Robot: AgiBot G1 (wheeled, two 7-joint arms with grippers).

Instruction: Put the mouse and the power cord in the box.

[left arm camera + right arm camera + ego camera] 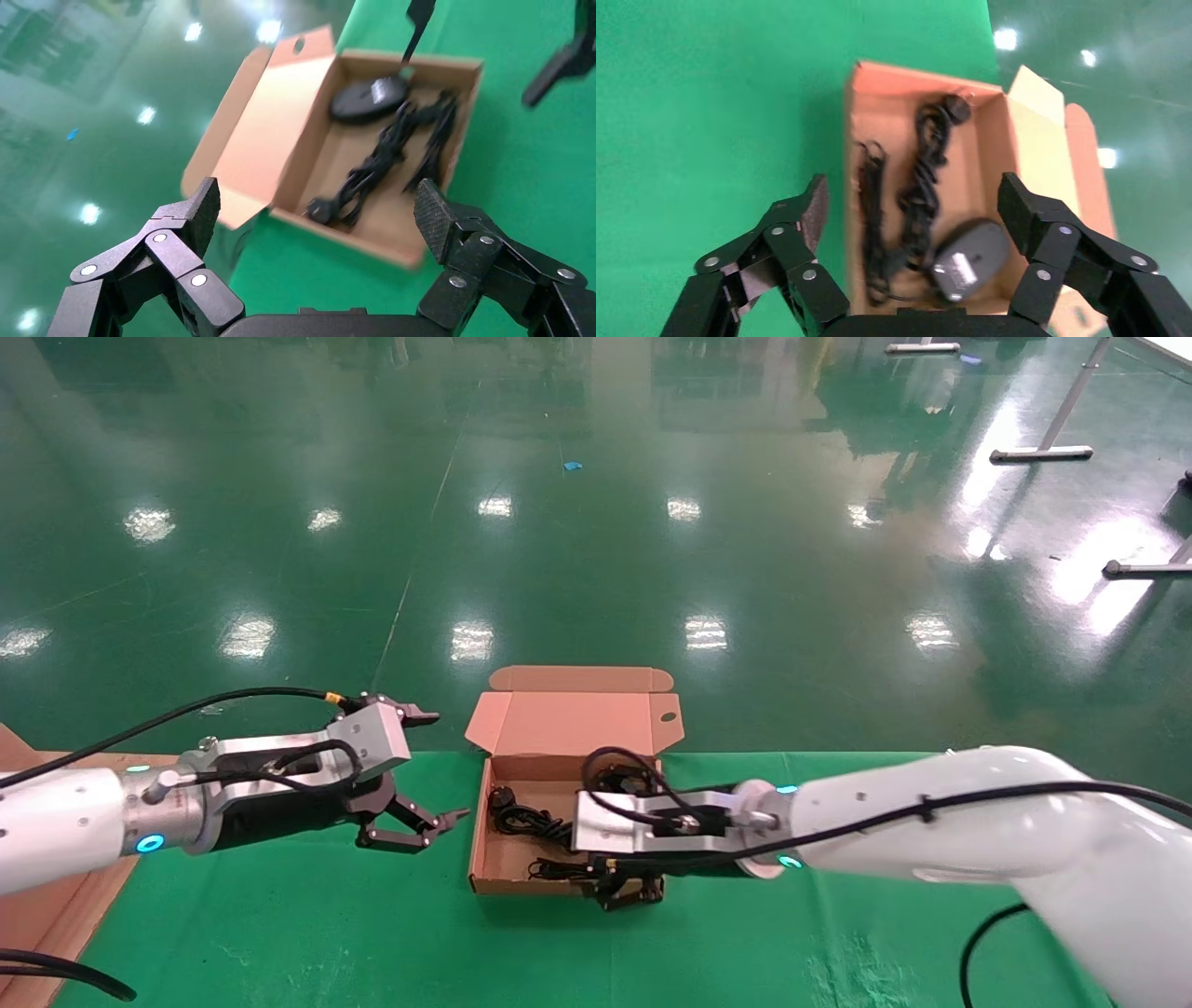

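Observation:
The box (481, 822) sits open on the green mat, its lid (577, 721) standing up at the far side. Inside lie the power cord (523, 819), bundled, with its plug (320, 208) by the left wall, and the mouse (968, 260), bottom up, in the far right corner. My right gripper (626, 891) hangs open above the box's front right part; the right wrist view looks straight down on the mouse and cord (926, 175), with nothing between its fingers. A little left of the box, my left gripper (438, 829) hovers open and empty over the mat.
A brown cardboard sheet (37, 905) lies at the table's left edge. The green mat (279, 924) runs out to the table's far edge just behind the box lid. Glossy green floor lies beyond, with metal stand feet (1041, 453) at the far right.

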